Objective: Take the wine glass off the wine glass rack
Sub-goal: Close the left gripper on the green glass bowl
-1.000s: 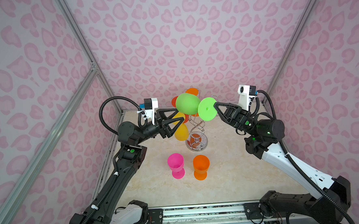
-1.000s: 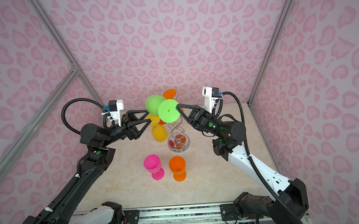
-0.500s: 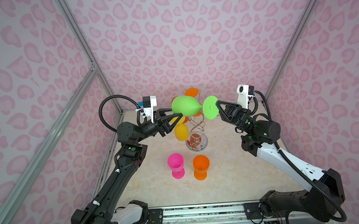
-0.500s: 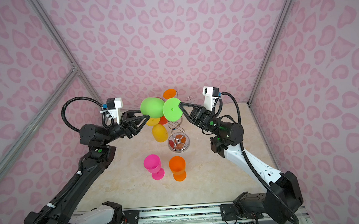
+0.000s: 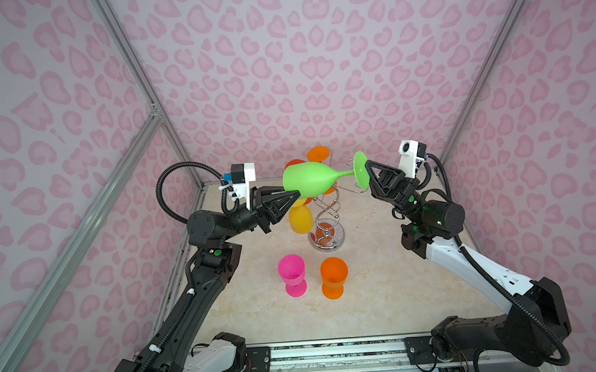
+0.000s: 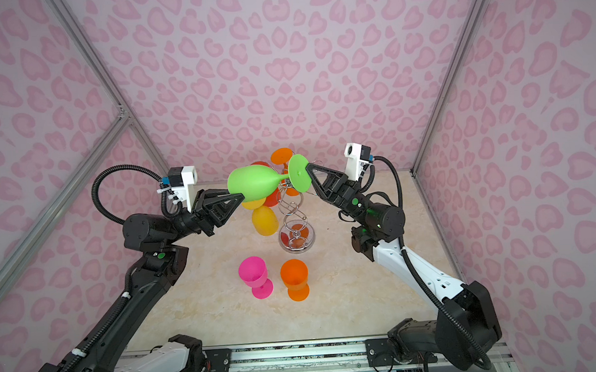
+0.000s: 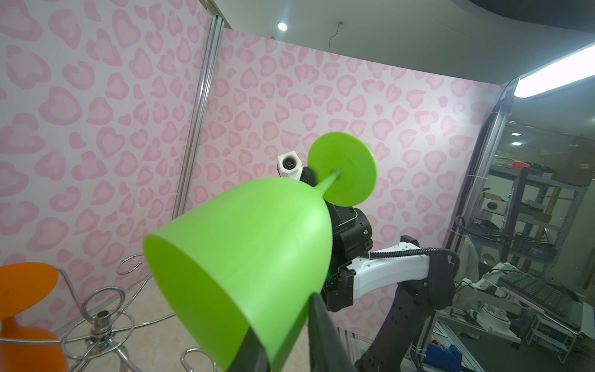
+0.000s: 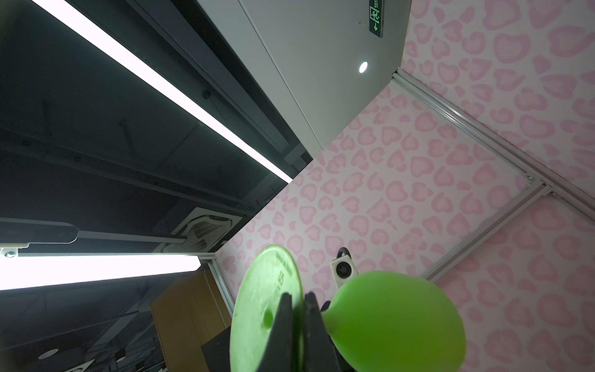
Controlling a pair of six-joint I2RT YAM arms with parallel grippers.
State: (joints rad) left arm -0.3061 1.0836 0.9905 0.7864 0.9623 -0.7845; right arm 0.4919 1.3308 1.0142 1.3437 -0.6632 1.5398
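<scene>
A green wine glass (image 5: 310,182) (image 6: 254,185) lies on its side in the air above the wine glass rack (image 5: 326,213) (image 6: 292,211), held between both arms. My right gripper (image 5: 367,164) (image 6: 307,166) (image 8: 297,294) is shut on the glass's round foot (image 8: 264,306). My left gripper (image 5: 298,195) (image 6: 243,196) (image 7: 283,317) pinches the bowl's rim (image 7: 244,244), one finger inside and one outside. The chrome rack stands on the table behind the held glass; its curled arms (image 7: 99,319) show in the left wrist view.
On the rack hang an orange glass (image 5: 317,153), a red one (image 5: 293,164) and a yellow one (image 5: 300,220). A pink glass (image 5: 291,273) and an orange glass (image 5: 333,274) stand upright on the marble table in front of the rack. Pink patterned walls enclose three sides.
My left gripper has closed from wide open onto the bowl's rim. The right gripper has turned the green glass from foot-forward to lying sideways.
</scene>
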